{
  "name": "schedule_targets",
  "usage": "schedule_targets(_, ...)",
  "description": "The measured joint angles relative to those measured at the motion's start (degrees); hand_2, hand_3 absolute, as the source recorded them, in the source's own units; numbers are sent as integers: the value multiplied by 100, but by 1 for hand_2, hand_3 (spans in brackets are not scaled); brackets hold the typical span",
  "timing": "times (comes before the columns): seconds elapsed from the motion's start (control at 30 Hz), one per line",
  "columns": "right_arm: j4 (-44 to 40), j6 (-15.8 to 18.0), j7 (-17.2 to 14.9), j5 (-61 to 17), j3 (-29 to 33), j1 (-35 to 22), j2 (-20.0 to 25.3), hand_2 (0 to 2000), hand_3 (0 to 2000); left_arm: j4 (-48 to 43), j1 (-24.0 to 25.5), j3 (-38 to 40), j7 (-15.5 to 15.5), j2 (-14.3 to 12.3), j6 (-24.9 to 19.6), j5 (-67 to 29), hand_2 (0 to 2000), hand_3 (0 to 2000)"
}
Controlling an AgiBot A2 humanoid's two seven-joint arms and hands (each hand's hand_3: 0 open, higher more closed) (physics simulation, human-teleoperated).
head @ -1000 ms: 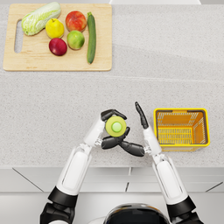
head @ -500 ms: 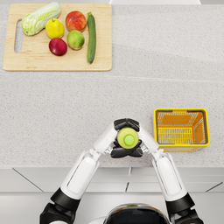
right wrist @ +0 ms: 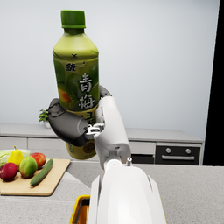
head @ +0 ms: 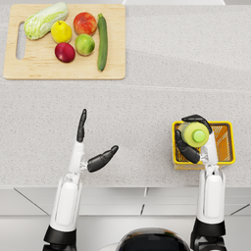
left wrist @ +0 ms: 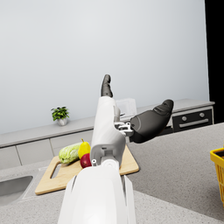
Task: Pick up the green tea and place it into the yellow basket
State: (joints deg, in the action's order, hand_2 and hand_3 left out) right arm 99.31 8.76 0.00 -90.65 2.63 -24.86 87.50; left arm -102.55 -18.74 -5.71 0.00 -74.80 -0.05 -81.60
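Note:
The green tea bottle (head: 194, 134) has a green cap and a label with Chinese characters, and stands upright in my right hand (head: 188, 139). That hand grips it around the lower body, over the left part of the yellow basket (head: 228, 142). The right wrist view shows the bottle (right wrist: 77, 83) held high in the dark fingers (right wrist: 65, 122), with a yellow corner of the basket (right wrist: 81, 210) below the forearm. My left hand (head: 93, 147) holds nothing, fingers spread, above the counter left of centre. The left wrist view shows the same spread hand (left wrist: 140, 118) and the basket's rim (left wrist: 218, 168).
A wooden cutting board (head: 44, 71) lies at the back left with a cabbage (head: 45, 19), a yellow pear (head: 61, 32), a red apple (head: 84, 22), a green apple (head: 85, 44), a dark red fruit (head: 64, 52) and a cucumber (head: 102, 41). The counter's front edge (head: 122, 186) runs below both hands.
The bottle has passed from both hands at the counter's middle to the right hand alone, which carried it right over the basket. The left hand has let go and drawn back to the left.

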Motion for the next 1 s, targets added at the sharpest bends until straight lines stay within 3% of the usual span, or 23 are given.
schedule_targets(0.13,-230,85,-26,1,502,103,-8,2000,2000,5,49,562,0,-26,3,2,0,0)
schedule_targets(0.23,-628,11,-1210,2,632,79,-30,2000,2000,81,44,731,0,-49,4,1,0,0)
schedule_targets(0.33,-1125,-74,-1702,1,576,-49,-64,2000,2000,158,30,838,0,-72,4,2,0,0)
schedule_targets(0.37,-1304,-172,-1784,1,550,-97,-73,639,1673,175,31,864,0,-79,4,2,0,0)
schedule_targets(0.4,-1481,-197,-1863,0,532,-146,-84,0,1347,196,29,882,0,-87,5,2,0,0)
schedule_targets(0.47,-1676,-258,-1930,2,483,-211,-93,0,693,214,26,909,0,-102,5,2,0,0)
schedule_targets(0.53,-1656,-559,-992,3,398,-194,-92,0,40,254,-23,914,0,-116,5,2,0,0)
schedule_targets(0.63,-1265,-760,-366,3,251,-112,-86,0,0,354,-271,915,0,-135,5,1,0,0)
schedule_targets(0.87,-559,-865,-36,3,250,-654,-182,0,0,921,-1411,1176,0,22,5,1,0,0)
schedule_targets(1.0,-470,-873,-10,4,523,-684,-196,0,0,1109,-1503,1527,0,17,5,4,0,0)
